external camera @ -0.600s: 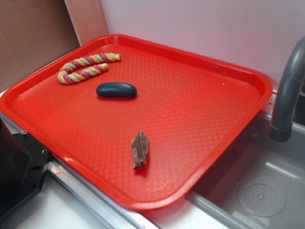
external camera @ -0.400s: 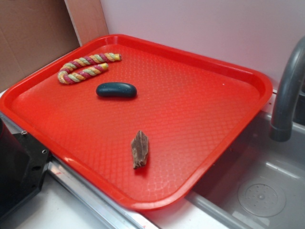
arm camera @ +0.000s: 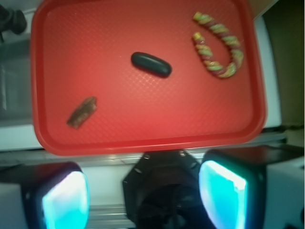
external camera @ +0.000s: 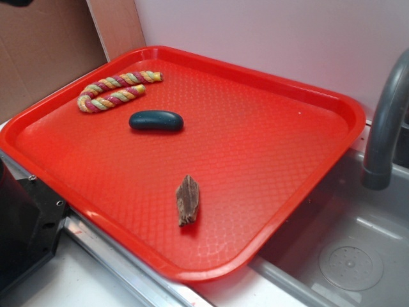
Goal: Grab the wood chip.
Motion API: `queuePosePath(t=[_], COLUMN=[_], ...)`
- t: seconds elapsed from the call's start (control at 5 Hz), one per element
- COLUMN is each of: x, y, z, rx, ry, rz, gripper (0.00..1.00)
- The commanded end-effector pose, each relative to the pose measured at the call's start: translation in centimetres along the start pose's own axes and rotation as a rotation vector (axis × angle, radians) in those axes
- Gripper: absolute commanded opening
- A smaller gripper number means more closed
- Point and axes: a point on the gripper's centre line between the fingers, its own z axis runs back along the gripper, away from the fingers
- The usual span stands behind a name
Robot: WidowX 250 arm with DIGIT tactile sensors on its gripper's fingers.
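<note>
On the red tray (external camera: 268, 89), near its front edge, lies the wood chip (external camera: 188, 199), well apart from the dark oval pebble (external camera: 156, 120) and the rope (external camera: 115, 89) by the far-left corner. Wrist view shows the claw (arm camera: 145, 198) spread wide, holding nothing.

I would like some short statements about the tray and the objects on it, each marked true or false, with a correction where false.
1. The wood chip lies on the red tray. True.
2. The gripper holds the wood chip. False: it is high above the tray, fingers apart, holding nothing.
3. The dark oval pebble touches the rope. False: they lie apart.
4. The rope is bent into a U shape. True.
5. A grey faucet stands beside the tray. True.
</note>
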Motion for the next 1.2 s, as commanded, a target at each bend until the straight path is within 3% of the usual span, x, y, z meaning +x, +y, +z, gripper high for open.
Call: queuePosePath(t=[0.0, 0.4, 0.6, 0.8, 1.0], x=[0.9, 2.7, 3.5, 3.9, 3.6], y=[-2.7, -5.9, -7.1, -7.7, -9.0], z=[-2.2, -6.5, -9.4, -12.2, -15.1], rx=[-0.039, -0.051, -0.035, 0.0, -0.013], ry=[0.006, -0.009, 0.01, -0.031, 0.003], rz=[0.374, 0.709, 0.692, 0.755, 0.721], gripper=[1.0, 1.0, 1.0, 1.0, 1.0])
